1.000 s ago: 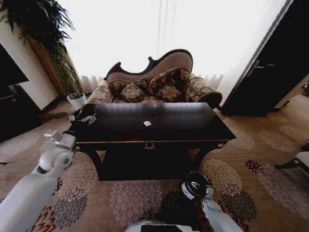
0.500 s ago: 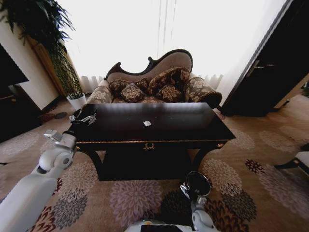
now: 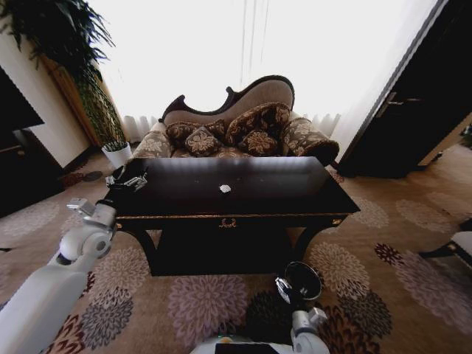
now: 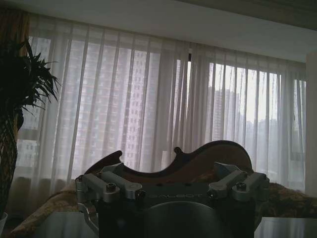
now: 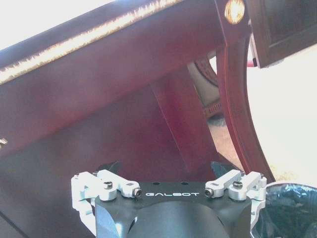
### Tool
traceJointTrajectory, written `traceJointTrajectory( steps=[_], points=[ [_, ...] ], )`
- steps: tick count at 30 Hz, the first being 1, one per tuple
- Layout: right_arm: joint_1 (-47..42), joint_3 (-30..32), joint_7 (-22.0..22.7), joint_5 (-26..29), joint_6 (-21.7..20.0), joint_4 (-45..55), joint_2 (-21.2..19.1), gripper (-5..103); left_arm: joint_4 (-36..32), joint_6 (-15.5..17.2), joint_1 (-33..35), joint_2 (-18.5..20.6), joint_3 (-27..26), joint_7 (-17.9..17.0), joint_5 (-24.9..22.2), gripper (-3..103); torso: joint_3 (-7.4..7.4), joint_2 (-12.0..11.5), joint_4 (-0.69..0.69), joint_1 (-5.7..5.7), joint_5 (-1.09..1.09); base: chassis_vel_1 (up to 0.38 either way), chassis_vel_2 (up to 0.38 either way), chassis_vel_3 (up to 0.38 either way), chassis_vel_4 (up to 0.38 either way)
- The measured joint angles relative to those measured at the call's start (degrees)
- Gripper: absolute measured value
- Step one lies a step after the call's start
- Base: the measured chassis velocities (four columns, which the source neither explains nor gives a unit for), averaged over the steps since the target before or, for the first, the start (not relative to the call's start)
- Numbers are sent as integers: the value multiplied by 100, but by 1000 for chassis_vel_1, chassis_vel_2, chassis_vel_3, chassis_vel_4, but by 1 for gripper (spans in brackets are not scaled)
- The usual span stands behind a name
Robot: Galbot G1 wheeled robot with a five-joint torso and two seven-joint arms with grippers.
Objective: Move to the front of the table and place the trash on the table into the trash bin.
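- The table (image 3: 236, 193) stands right in front of the robot, its dark glossy top bare but for one scrap.
- The trash (image 3: 225, 189) is a small crumpled white paper bit lying near the middle of the top, a little toward the front edge.
- Judging by its look, it is very light and soft; it should crush easily and could slide on the polished wood, so a pinch from above across its bulk seems best.
- The bin (image 3: 302, 281) sits on the carpet before the table's right front leg.
- The left gripper (image 3: 127, 179) hovers at the table's left end, well apart from the scrap; I cannot tell whether its fingers are spread or closed.
- The right gripper (image 3: 286, 288) is low, just beside the bin's near rim; its state cannot be told either.
- A gust or a nudge from a finger could push the scrap away.
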Motion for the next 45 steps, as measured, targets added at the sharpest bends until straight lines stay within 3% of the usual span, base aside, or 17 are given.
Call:
traceJointTrajectory(
  steps=[8, 15, 21, 26, 37, 45],
  points=[
    [-457, -25, -17, -313, 243, 524, 3, 100, 0, 0, 0, 0, 0, 0, 0, 100, 0, 0, 0, 0, 1, 0, 0, 0, 0],
    [-772, 69, -218, -935, 952, 851, 82, 100, 0, 0, 0, 0, 0, 0, 0, 100, 1, 0, 0, 0, 1, 0, 0, 0, 0],
    [-808, 288, -605, -1483, 1669, 959, -58, 100, 0, 0, 0, 0, 0, 0, 0, 100, 1, 0, 0, 0, 1, 0, 0, 0, 0],
    [-784, 503, -798, -1811, 2026, 975, -165, 100, 0, 0, 0, 0, 0, 0, 0, 100, 1, 0, 1, 0, 1, 0, 0, 0, 0],
    [-833, 783, -914, -1642, 1873, 1650, -440, 100, 0, 0, 0, 0, 0, 0, 0, 100, 1, 0, 1, 0, 1, 0, 0, 0, 0],
    [-732, 957, -926, -1233, 1173, 2047, -1084, 100, 0, 0, 0, 0, 0, 0, 0, 100, 1, 0, 0, 0, 2, 0, 0, 0, 0]
  ],
)
